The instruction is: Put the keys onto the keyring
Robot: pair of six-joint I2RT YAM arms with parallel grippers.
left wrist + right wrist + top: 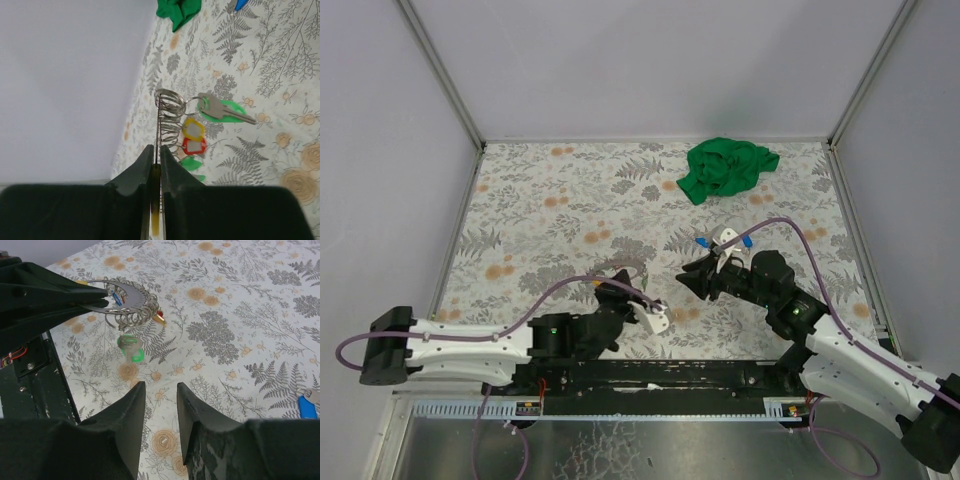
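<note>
**Count.** One keyring [159, 120], two pincers, one cloth.
- Keys and tags hanging from the ring, seen in the left wrist view:
  - one green key [227, 111] with a silvery blade
  - one yellow key [193, 129] tag
  - one red key [194, 146] tag
  - a further green piece below these, partly hidden
- The right wrist view shows a small blue piece on the loop, too small to identify.
- Lying loose on the counter [540, 210] are one blue key [704, 242] and, near it, a second blue key [748, 240]. A small white item lies between them; I cannot tell what it is.

**Condition of the keyring.** It is a thin silvery wire loop carrying a stack of small split rings, from which the keys dangle. It is held clear of the counter near the arms' bases, between the two pincers.

**Pincers.**
- The left pincer [156, 152] is clamped tight on the loop's wire, and its fingers cover the near part of the loop.
- The right pincer [160, 390] has a narrow gap and grips nothing. It points toward the ring and stands apart from it.

**Surroundings.** A crumpled green cloth [728, 166] lies at the far side of the counter, well apart from the keys.
</note>
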